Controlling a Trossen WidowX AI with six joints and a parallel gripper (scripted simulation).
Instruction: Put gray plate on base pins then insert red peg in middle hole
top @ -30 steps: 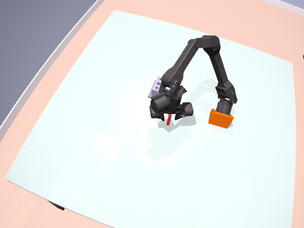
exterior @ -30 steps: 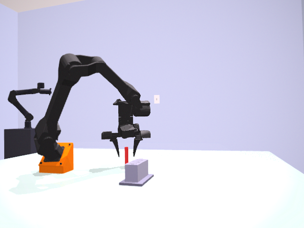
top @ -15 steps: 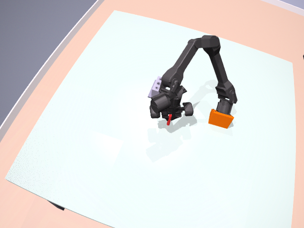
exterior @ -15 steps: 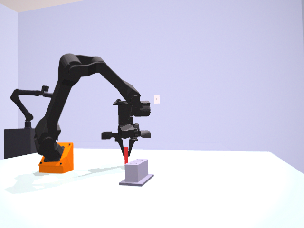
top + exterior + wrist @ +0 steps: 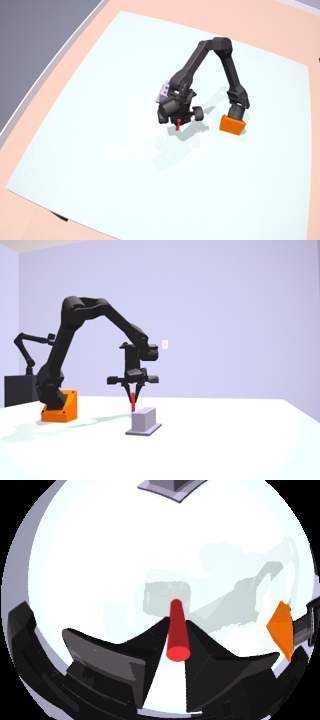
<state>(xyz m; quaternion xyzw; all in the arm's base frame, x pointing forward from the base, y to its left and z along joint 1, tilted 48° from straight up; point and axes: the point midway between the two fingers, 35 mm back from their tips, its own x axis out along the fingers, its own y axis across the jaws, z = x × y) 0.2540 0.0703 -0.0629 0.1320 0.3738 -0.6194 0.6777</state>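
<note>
The red peg (image 5: 177,125) (image 5: 133,406) (image 5: 177,630) stands upright. My gripper (image 5: 133,401) (image 5: 176,623) is shut on it, with a fingertip on either side and its top end sticking up between the fingers. In the exterior view the peg's lower end is hidden behind the gray block. The gray plate (image 5: 163,97) (image 5: 138,422) shows as the block with a row of holes in its top, sitting level on the base, whose thin foot (image 5: 154,428) (image 5: 172,495) spreads around it. The pins cannot be made out. The arm hides part of the block in the top view.
The arm's orange mount (image 5: 232,125) (image 5: 72,407) (image 5: 281,630) stands on the pale table top (image 5: 103,180) (image 5: 206,446). The plate and base stand close beside the gripper. Another dark arm (image 5: 23,351) on a dark box is far back in the exterior view.
</note>
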